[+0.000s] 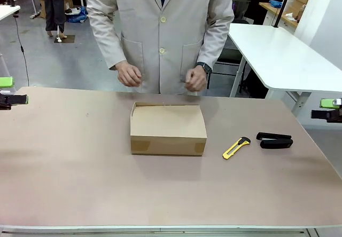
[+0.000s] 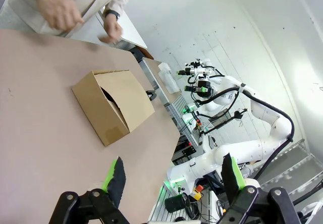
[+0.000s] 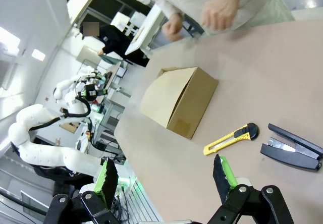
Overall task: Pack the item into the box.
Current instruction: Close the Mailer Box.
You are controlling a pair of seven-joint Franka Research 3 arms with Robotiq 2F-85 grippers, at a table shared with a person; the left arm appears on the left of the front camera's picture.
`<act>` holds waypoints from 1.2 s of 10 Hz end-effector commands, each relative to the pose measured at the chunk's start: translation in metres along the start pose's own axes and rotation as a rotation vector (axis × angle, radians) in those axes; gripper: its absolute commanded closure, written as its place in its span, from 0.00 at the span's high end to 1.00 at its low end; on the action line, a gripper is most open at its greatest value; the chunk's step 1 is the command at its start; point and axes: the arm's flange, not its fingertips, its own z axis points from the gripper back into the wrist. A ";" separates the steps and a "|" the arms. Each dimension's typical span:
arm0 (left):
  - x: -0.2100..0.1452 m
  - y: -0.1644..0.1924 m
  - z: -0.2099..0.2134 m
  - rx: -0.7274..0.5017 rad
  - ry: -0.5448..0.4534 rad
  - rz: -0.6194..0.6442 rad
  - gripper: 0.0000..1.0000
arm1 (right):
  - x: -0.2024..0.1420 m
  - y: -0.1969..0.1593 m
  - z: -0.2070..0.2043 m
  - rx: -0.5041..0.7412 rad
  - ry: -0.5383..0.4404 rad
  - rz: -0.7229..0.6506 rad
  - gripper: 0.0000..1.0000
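1. The left gripper [image 2: 171, 176] sits at the table's left edge, off the surface; its green-padded fingers [image 2: 115, 176] are spread wide with nothing between them.
2. The cardboard box [image 1: 168, 128] rests mid-table with its lid folded down. In the left wrist view a gap under the lid shows something dark inside [image 2: 112, 101]; whether that is the pouch cannot be told.
3. The person's hands [image 1: 129, 74] hang loosely curled beyond the table's far edge, just behind the box.
4. A yellow utility knife [image 1: 235, 147] lies right of the box, and a black stapler [image 1: 274, 140] just beyond it.
5. The right gripper [image 3: 165, 176] waits at the right edge, fingers apart and empty.
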 end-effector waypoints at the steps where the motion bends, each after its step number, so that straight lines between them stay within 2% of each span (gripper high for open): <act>1: -0.003 0.000 0.000 0.002 -0.005 -0.014 1.00 | -0.001 0.000 -0.003 -0.001 -0.013 0.017 1.00; 12: -0.003 0.000 0.000 0.002 -0.005 -0.014 1.00 | -0.001 0.000 -0.003 -0.001 -0.013 0.017 1.00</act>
